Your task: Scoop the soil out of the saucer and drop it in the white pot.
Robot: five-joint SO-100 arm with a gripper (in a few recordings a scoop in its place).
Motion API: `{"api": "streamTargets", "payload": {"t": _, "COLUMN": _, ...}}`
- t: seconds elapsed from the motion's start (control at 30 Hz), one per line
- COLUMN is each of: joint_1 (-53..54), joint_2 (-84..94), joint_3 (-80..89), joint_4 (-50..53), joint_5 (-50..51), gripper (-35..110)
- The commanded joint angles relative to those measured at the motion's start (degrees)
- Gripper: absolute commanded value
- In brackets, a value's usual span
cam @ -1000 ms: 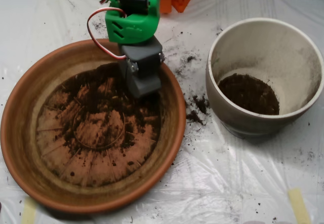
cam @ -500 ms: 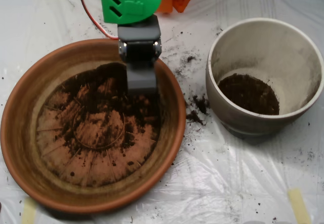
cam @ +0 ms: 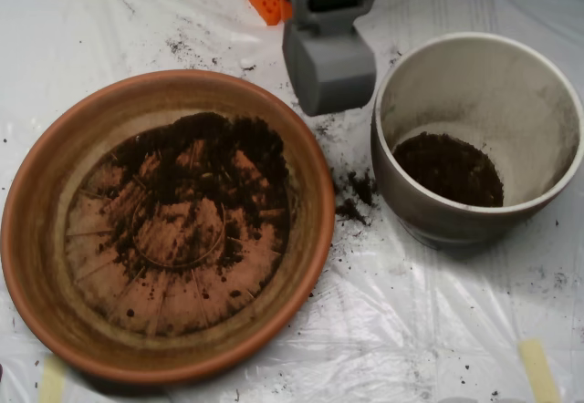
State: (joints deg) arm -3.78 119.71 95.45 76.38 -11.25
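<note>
Scoop [cam: 328, 70] raised just left of white pot [cam: 474, 139], beyond saucer [cam: 55, 148] rim; fingers' state cannot be told. Soil [cam: 205, 161] in saucer.

Saucer [cam: 36, 239] sits left, a wide shallow terracotta dish lying flat, radial ridges showing on its bottom. Soil [cam: 214, 161] spreads thin over the upper and right part of that bottom, dark and crumbly, with bare orange clay lower left. White pot [cam: 547, 102] stands upright on the right, just beside the saucer but apart from it, dusty inside, a dark mound of soil on its floor. Loose crumbs lie scattered between the two.
</note>
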Motion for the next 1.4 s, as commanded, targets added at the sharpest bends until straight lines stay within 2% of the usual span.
{"api": "streamTargets", "payload": {"t": 0.0, "joint_1": -5.9, "joint_2": 6.4, "joint_3": -5.9, "joint_4": -0.3, "joint_5": -0.6, "gripper": -1}}
{"api": "streamTargets", "payload": {"t": 0.3, "joint_1": -17.8, "joint_2": 3.3, "joint_3": -5.8, "joint_4": -2.0, "joint_5": -5.9, "gripper": 1}}
{"api": "streamTargets", "payload": {"t": 0.33, "joint_1": -18.2, "joint_2": 2.6, "joint_3": -5.8, "joint_4": -2.0, "joint_5": -5.7, "gripper": 8}}
{"api": "streamTargets", "payload": {"t": 0.4, "joint_1": -18.7, "joint_2": -0.8, "joint_3": -8.0, "joint_4": 0.7, "joint_5": -6.9, "gripper": 35}}
{"api": "streamTargets", "payload": {"t": 0.47, "joint_1": -18.7, "joint_2": -1.2, "joint_3": -6.8, "joint_4": 0.1, "joint_5": -7.2, "gripper": 47}}
{"api": "streamTargets", "payload": {"t": 0.5, "joint_1": -18.5, "joint_2": -1.5, "joint_3": -6.3, "joint_4": 0.1, "joint_5": -7.1, "gripper": 49}}
{"api": "streamTargets", "payload": {"t": 0.87, "joint_1": -12.1, "joint_2": 0.9, "joint_3": -4.0, "joint_4": -0.7, "joint_5": -2.7, "gripper": 45}}
{"api": "streamTargets", "payload": {"t": 1.13, "joint_1": 5.0, "joint_2": 2.7, "joint_3": -6.2, "joint_4": 1.1, "joint_5": 4.3, "gripper": 43}}
{"api": "streamTargets", "payload": {"t": 1.37, "joint_1": 18.5, "joint_2": 4.9, "joint_3": 0.8, "joint_4": -0.6, "joint_5": 6.6, "gripper": 44}}
